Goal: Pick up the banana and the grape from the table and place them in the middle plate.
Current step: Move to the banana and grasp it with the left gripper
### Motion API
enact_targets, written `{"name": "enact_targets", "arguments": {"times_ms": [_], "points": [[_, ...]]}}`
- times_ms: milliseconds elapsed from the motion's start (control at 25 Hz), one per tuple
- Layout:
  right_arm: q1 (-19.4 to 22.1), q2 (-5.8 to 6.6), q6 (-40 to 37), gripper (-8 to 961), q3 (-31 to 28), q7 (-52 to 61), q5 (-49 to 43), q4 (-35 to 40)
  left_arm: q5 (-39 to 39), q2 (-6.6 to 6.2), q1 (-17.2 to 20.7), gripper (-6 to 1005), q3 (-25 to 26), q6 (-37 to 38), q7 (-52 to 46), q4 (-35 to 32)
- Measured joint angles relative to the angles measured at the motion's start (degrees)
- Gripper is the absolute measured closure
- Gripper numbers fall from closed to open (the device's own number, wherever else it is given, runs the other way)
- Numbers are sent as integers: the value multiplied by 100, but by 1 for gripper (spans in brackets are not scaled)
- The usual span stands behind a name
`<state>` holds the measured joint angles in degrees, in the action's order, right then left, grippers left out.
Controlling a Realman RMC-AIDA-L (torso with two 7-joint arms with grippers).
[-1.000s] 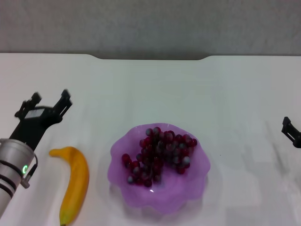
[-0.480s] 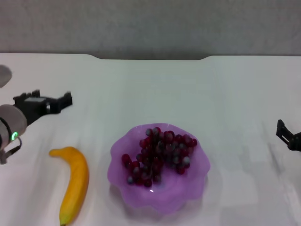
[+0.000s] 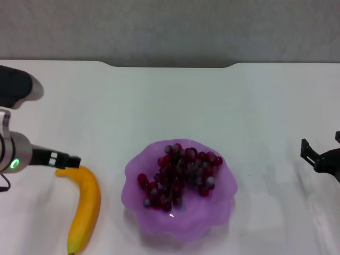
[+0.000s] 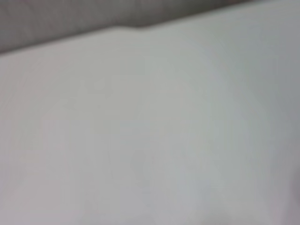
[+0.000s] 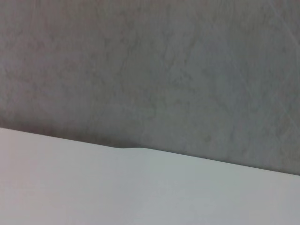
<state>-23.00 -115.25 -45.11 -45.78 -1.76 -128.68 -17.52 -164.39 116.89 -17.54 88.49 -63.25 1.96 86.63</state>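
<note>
The banana (image 3: 85, 207) lies on the white table (image 3: 255, 95) at the front left, its greenish tip toward me. The grape bunch (image 3: 178, 175) lies inside the lilac scalloped middle plate (image 3: 223, 199) at the front centre. My left gripper (image 3: 66, 160) is well above the table, pointing right, right at the banana's far end; I see it edge-on. My right gripper (image 3: 321, 154) is open and empty at the far right edge, well away from the plate. The wrist views show only bare table (image 4: 150, 140) and grey wall.
The table's notched far edge (image 3: 170, 65) meets a grey wall (image 3: 170, 26); the notch also shows in the right wrist view (image 5: 126, 146). Bare tabletop lies between the plate and the right gripper.
My left gripper has swung down and turned, from behind the banana to its far end. My right gripper has moved slightly left into view. Banana, grapes and plate have not moved.
</note>
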Motion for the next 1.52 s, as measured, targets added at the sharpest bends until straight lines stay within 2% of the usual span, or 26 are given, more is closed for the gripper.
{"name": "enact_targets", "arguments": {"times_ms": [200, 440, 640, 960, 1520], "points": [[-15, -3, 26, 62, 35, -8, 0, -13, -6, -4, -129, 117, -8, -679, -143, -9], [35, 14, 14, 62, 13, -10, 27, -23, -2, 15, -359, 121, -224, -770, -542, -354], [37, 14, -11, 62, -17, -12, 44, 11, 349, 22, -603, 118, -370, -828, -748, -727], [28, 11, 4, 62, -6, -20, 33, 12, 537, 25, -807, 114, -376, -613, -770, -1358], [22, 11, 3, 62, 13, -27, 23, 2, 688, 27, -914, 157, -452, -85, -801, -1992]]}}
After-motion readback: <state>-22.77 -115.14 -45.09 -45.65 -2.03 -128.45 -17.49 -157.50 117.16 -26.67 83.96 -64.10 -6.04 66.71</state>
